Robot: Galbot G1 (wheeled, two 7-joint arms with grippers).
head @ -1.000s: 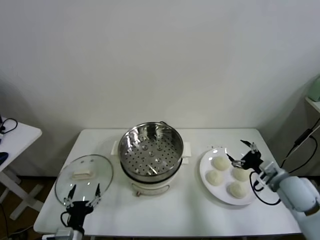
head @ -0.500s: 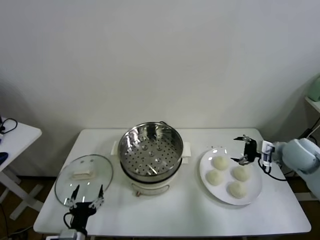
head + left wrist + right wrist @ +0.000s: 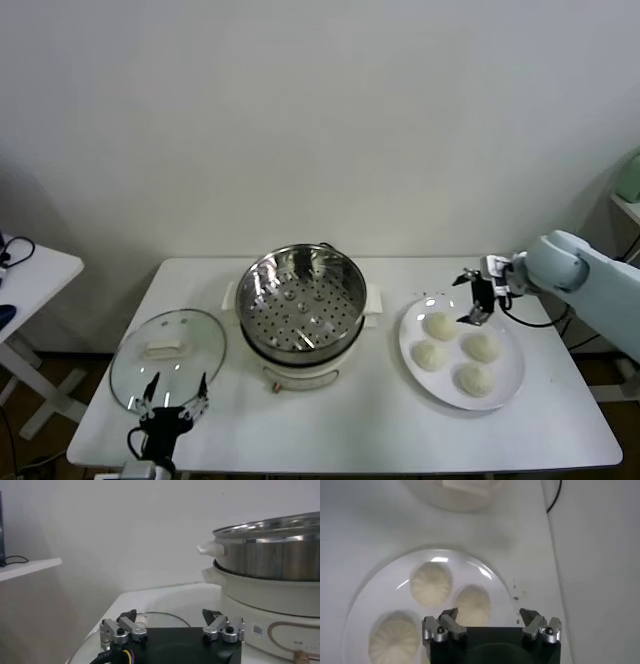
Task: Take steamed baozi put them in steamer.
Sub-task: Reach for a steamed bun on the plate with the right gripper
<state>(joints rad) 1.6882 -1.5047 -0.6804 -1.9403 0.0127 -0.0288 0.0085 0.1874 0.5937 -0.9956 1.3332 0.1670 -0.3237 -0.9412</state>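
Head view | four steamed baozi [image 3: 440, 326] (plated) | one steamer [image 3: 303, 306] | right end effector [image 3: 473, 297] fingers apart

The steamer [image 3: 301, 303] is polished stainless steel, mirror-bright inside, with a perforated metal tray; its base [image 3: 260, 596] looks like smooth cream plastic with a soft sheen. Near the table's left front corner, the lid [image 3: 167, 357] is clear glass with a thin metal rim and a matt cream handle. The plate [image 3: 508, 378] by the right edge is glossy white, likely ceramic, catching a bright highlight. The steamed baozi [image 3: 431, 583] have a matt, dough-like skin with fine pleated ridges. The table [image 3: 380, 430] is smooth, matt white. The right gripper [image 3: 491, 623] and left gripper [image 3: 172, 625] show black fingertips and brushed metal linkages on matt black plastic bodies, jaws spread apart.
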